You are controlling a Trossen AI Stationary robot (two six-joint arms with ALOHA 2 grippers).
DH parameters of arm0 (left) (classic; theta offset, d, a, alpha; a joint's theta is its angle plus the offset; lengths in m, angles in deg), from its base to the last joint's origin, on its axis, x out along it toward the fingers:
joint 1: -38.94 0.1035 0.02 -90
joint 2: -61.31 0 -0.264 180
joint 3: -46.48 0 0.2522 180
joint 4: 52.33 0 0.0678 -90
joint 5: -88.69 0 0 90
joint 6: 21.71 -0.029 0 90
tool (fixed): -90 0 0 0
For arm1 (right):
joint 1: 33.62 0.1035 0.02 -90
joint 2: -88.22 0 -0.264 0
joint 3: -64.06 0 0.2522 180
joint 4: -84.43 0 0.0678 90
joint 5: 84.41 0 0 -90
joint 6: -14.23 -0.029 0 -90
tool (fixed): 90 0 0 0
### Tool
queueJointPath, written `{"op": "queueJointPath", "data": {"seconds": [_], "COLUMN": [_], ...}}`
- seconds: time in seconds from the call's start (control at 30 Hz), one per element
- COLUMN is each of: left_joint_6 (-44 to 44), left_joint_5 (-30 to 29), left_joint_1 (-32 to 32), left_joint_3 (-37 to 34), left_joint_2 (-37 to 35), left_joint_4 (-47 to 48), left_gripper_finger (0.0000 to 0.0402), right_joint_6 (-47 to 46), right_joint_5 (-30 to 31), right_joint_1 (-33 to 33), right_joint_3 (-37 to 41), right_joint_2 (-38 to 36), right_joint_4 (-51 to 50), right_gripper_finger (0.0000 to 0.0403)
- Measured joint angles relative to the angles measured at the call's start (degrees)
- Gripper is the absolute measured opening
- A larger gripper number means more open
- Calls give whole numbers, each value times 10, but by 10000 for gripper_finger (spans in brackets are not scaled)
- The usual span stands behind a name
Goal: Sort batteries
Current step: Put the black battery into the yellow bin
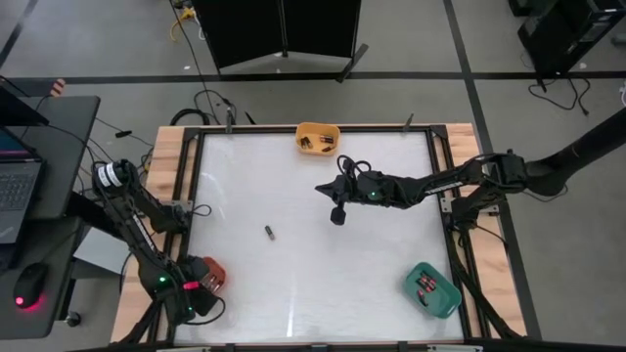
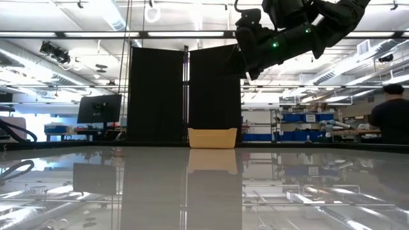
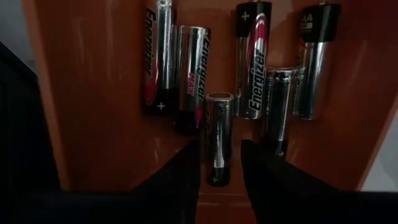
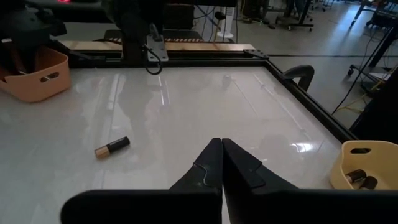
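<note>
Several batteries (image 3: 249,68) lie side by side on the floor of the orange bin (image 3: 93,93), which stands at the table's near left corner (image 1: 210,274). My left gripper (image 3: 221,155) points down into this bin, open. Its fingers stand on either side of one silver battery (image 3: 217,134), with a slim gap showing on each side. One dark battery with a gold end (image 1: 269,232) (image 4: 112,147) lies alone on the table. My right gripper (image 1: 338,213) (image 4: 221,144) hangs shut above the table's middle, clear of it.
A yellow bin (image 1: 318,138) (image 2: 212,138) with batteries stands at the far edge. A green bin (image 1: 432,289) with batteries stands near the right front corner. A black frame (image 1: 445,176) runs around the white table. A person (image 2: 390,118) stands in the room behind.
</note>
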Motion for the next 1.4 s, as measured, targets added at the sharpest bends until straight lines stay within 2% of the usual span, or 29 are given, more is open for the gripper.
{"op": "queueJointPath", "data": {"seconds": [0.17,0.27,0.43,0.53,0.67,0.83,0.9,1.03,1.13,1.3,1.4], "left_joint_6": [-1,-35,-128,-186,-307,-520,-603,-745,-814,-863,-879], "left_joint_5": [5,5,-3,-32,-62,-120,-134,-140,-140,-139,-124], "left_joint_1": [10,21,41,65,121,214,253,315,354,432,475], "left_joint_3": [22,52,109,127,130,130,130,111,72,-6,-54], "left_joint_2": [-5,-10,-12,-12,-12,-12,-12,-12,-13,-13,-13], "left_joint_4": [26,56,81,85,87,79,71,-6,-62,-138,-241], "left_gripper_finger": [127,127,127,117,81,15,8,6,4,3,2], "right_joint_6": [0,-6,-19,-20,-33,-36,-39,-47,-48,-60,-70], "right_joint_5": [0,-3,-7,-8,-9,-9,-9,5,28,54,56], "right_joint_1": [0,-2,-3,-2,6,30,41,62,76,91,94], "right_joint_3": [0,0,0,0,0,0,0,0,0,0,0], "right_joint_2": [0,0,0,0,0,0,0,0,0,0,0], "right_joint_4": [-5,-8,-21,-40,-59,-60,-60,-60,-61,-60,-60], "right_gripper_finger": [11,16,27,28,19,7,9,14,11,10,11]}}
